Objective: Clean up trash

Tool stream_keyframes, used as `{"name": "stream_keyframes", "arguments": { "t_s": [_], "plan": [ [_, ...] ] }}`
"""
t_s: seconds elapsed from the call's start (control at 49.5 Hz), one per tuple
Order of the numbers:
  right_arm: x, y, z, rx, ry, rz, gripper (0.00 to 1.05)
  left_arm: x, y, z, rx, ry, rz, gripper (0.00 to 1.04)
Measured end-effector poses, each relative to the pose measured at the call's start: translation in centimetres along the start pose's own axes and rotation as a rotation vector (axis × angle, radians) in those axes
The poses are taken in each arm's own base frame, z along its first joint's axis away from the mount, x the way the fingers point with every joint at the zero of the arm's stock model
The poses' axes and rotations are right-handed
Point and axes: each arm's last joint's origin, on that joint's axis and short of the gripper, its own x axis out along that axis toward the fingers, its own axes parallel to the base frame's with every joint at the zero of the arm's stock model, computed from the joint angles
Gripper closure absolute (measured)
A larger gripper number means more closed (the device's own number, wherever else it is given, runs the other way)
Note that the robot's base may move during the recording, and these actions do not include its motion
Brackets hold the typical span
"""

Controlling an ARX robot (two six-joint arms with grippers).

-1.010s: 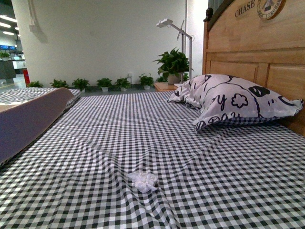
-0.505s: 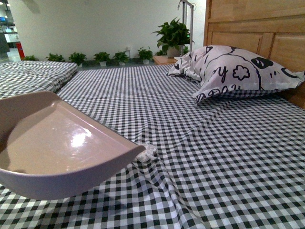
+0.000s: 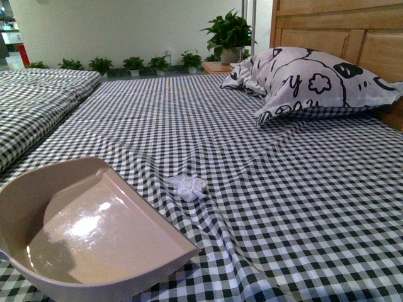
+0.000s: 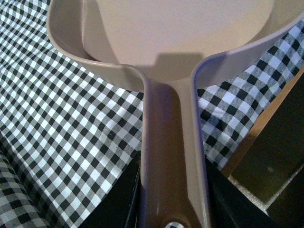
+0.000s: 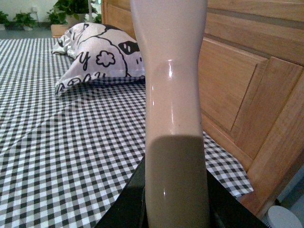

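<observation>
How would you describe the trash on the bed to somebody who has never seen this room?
Start from the wide black-and-white checked bed sheet. In the front view the trash lies on it just beyond the beige dustpan, apart from it. It is a small crumpled white wad, plain, far smaller than the printed pillow.

Both end effectors (image 4: 173,194) (image 5: 176,204) tightly clamped
</observation>
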Motion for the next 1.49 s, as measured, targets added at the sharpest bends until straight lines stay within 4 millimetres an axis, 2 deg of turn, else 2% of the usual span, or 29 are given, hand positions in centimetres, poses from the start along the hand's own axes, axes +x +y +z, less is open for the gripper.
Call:
{"name": "stream_keyframes", "arguments": {
  "t_s": [0.505,0.707,1.131,1.211,1.312,1.393,1.494],
  "plan": [
    [0.0,0.0,0.0,0.0,0.0,0.0,0.86,2.6,0.7,-1.6,-0.018,0.001,-0.035,0.77],
    [0.0,0.0,0.0,0.0,0.0,0.0,0.86,2.7,0.3,-2.4,-0.044,0.054,-0.078,0.77],
    [0.1,0.1,-0.1,-0.01,0.03,0.031,0.86,2.7,0.3,-2.4,-0.035,0.056,-0.077,0.77],
    [1.2,0.8,0.3,-0.112,0.233,0.217,0.86,2.7,0.3,-2.4,-0.034,0.057,-0.076,0.77],
    [4.3,3.4,-0.5,-0.171,0.355,0.417,0.86,2.7,0.3,-2.4,-0.033,0.056,-0.076,0.77],
    [6.4,5.1,-1.1,-0.204,0.386,0.466,0.86,2.7,0.3,-2.4,-0.033,0.056,-0.076,0.77],
    [11.0,8.3,-2.4,-0.26,0.452,0.473,0.86,2.7,0.3,-2.4,-0.033,0.056,-0.077,0.77]
  ]
}}
